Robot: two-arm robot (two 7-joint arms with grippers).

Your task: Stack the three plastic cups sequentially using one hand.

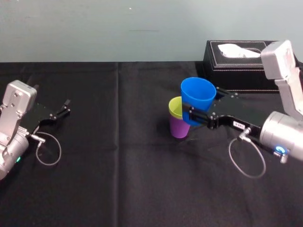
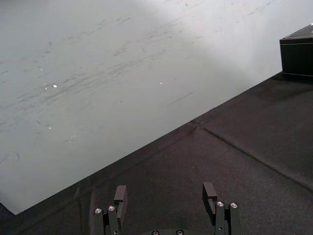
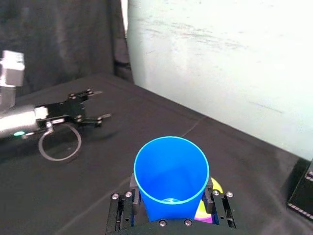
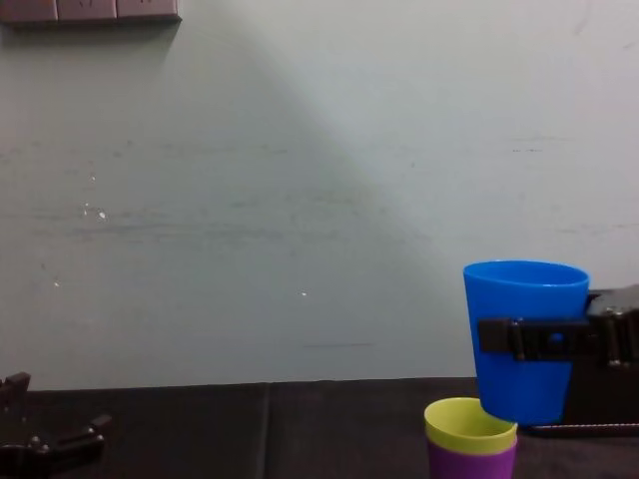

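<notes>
Right of the table's middle, our right gripper (image 1: 193,116) has its fingers closed tight around the blue cup (image 1: 198,96), holding it upright and clear of the black table (image 1: 142,179). Just beside it — lower and toward our left — the lime green cup (image 1: 175,108) sits nested in the purple cup (image 1: 179,128), which stands on the table. Whether blue touches green we cannot tell. Our left gripper (image 1: 65,108) rests far left, fingers spread apart.
</notes>
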